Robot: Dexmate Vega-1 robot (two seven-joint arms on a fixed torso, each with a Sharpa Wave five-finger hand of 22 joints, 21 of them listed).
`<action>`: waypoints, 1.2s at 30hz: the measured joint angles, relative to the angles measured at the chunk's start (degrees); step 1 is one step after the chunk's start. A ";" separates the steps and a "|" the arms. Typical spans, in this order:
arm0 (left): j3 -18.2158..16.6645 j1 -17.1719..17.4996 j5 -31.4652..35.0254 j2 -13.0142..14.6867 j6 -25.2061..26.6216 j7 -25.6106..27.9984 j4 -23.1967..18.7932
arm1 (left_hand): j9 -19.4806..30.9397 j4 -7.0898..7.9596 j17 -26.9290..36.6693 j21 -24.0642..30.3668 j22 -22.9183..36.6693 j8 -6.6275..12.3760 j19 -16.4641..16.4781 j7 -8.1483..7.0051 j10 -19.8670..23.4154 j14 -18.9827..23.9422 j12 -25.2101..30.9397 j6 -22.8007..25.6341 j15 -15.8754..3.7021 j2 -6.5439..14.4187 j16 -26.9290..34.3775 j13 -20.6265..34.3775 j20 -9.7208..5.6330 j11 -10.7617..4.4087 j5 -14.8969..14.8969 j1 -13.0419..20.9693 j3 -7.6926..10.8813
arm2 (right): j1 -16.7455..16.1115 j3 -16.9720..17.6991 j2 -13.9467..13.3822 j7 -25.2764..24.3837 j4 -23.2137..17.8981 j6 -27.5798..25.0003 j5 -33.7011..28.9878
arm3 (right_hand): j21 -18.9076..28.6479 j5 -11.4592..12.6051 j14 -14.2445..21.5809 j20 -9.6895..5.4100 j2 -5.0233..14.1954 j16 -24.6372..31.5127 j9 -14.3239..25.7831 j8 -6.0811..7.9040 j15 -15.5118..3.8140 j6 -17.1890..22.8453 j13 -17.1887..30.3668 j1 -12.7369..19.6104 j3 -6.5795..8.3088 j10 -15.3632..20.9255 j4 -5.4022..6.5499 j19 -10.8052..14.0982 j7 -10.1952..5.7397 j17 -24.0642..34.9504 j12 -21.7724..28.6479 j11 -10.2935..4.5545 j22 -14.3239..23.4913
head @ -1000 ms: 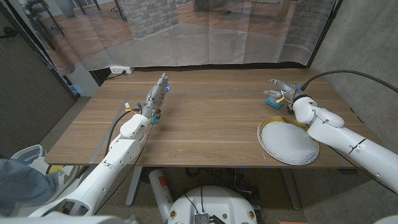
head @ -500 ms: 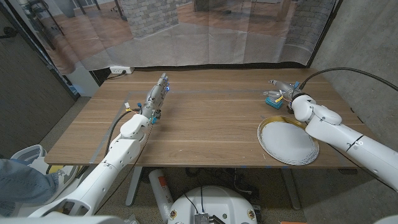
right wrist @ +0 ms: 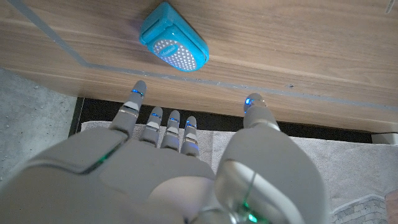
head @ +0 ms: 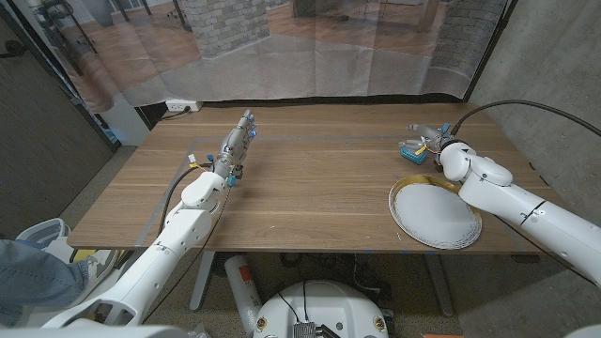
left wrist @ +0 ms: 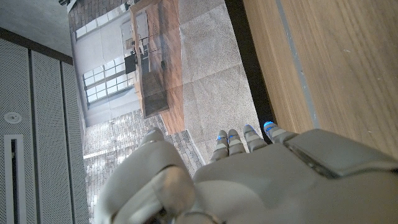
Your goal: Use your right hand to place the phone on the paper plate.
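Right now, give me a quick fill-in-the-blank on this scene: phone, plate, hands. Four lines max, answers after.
1. The small turquoise phone lies on the wooden ___.
2. The white paper plate has ___ on it.
3. The hand nearest the phone is the robot's ___ hand, with fingers spread and holding nothing.
4. The left hand is on the side of the table ___ from the plate.

Answers: table; nothing; right; away
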 measured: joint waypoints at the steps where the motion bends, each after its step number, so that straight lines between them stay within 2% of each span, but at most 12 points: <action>1: -0.02 0.03 0.00 0.01 0.00 0.03 0.00 | 0.00 0.00 0.00 0.00 0.00 0.00 -0.05 0.00 0.00 0.00 0.00 0.00 0.00 0.00 0.00 0.00 0.05 0.00 0.00 0.00 0.00 | 0.19 -0.20 -0.02 0.26 0.05 -0.20 -0.14 | 0.00 0.00 0.00 0.00 0.00 0.00 0.00 0.00 0.00 0.00 0.00 0.00 0.00 0.00 0.00 0.00 0.00 0.00 0.00 0.00 0.00; 6: -0.08 0.23 0.00 0.06 0.00 0.11 -0.04 | 0.00 0.00 0.06 0.00 0.00 0.00 -0.21 0.00 0.00 0.00 0.00 0.00 0.00 0.00 0.00 0.00 0.21 0.00 0.00 0.00 0.00 | 0.66 -0.66 -0.13 0.97 0.21 -1.02 -0.49 | 0.00 0.00 0.26 0.29 -0.39 0.00 0.00 0.00 -0.26 0.00 0.00 0.39 0.00 0.00 0.00 0.32 0.00 0.00 0.00 0.00 0.00; 9: -0.11 0.36 0.00 0.07 -0.01 0.20 -0.16 | 0.00 0.00 0.16 0.00 0.00 0.00 -0.41 0.00 0.00 0.00 0.00 0.00 0.00 0.00 0.00 0.00 0.41 0.00 0.00 0.00 0.00 | 0.87 -0.82 -0.18 1.31 0.32 -1.33 -0.59 | 0.00 0.00 0.71 -0.11 -0.39 0.00 0.00 0.00 -0.10 0.00 0.00 0.39 0.00 -0.01 0.00 0.72 0.00 0.00 0.00 0.00 0.00; 22: -0.14 0.70 -0.04 0.19 -0.02 0.58 -0.62 | 0.00 -0.17 0.16 0.00 -0.01 0.00 -0.41 -0.32 0.00 -0.01 0.00 0.31 -0.01 0.22 0.00 0.00 0.41 -0.01 -0.49 0.22 -0.17 | 2.11 -1.88 -0.07 2.84 1.83 -2.15 -0.69 | 0.34 0.00 1.32 -0.36 -0.67 0.00 -0.01 0.00 -0.72 -0.34 -0.01 1.13 0.24 -0.01 0.24 3.73 0.33 0.00 0.00 -0.01 -0.01; 36: -0.17 0.98 -0.04 0.38 0.19 1.00 -1.15 | -0.01 -0.24 0.15 0.00 -0.01 0.00 -0.18 -0.32 0.00 -0.01 0.00 0.31 -0.01 0.22 0.00 0.00 0.63 -0.01 -0.48 0.22 -0.24 | 3.86 -3.52 0.36 4.70 3.34 -3.10 -1.46 | 0.44 0.00 1.32 -0.01 -0.68 0.00 0.27 0.00 -0.72 -0.97 -0.01 1.74 0.24 -0.24 0.24 4.71 0.31 0.00 0.00 0.21 -0.01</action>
